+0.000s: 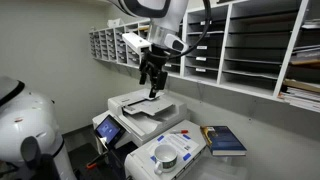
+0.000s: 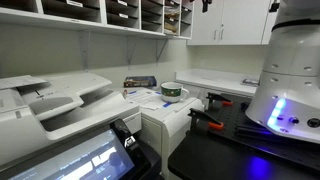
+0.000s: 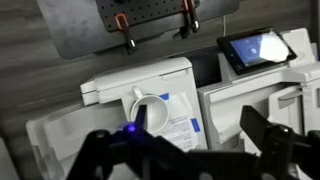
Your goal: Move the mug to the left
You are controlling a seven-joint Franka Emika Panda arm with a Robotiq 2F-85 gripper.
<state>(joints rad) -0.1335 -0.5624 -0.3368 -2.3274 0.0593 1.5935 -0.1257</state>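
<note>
Claw: the claw [image 1: 152, 90] hangs in the air above the printer [image 1: 145, 108]; its two fingers [image 3: 268, 135] stand wide apart and nothing is between them.
Mug: the mug [image 1: 165, 155], white, stands upright on the white surface [image 1: 140, 160] just beside the printer, well apart from the claw.
Wrist view: the mug [image 3: 150, 108] shows from above, ahead of the open fingers.
Paper sheets: printed paper sheets [image 3: 182, 128] lie flat on the same surface, close beside the mug; if they touch it I cannot tell.
Blue book: the blue book [image 1: 225, 140] lies flat, farther from the printer, near the mug but not touching it.
Screen: the screen [image 3: 255, 48] on the printer is lit.
</note>
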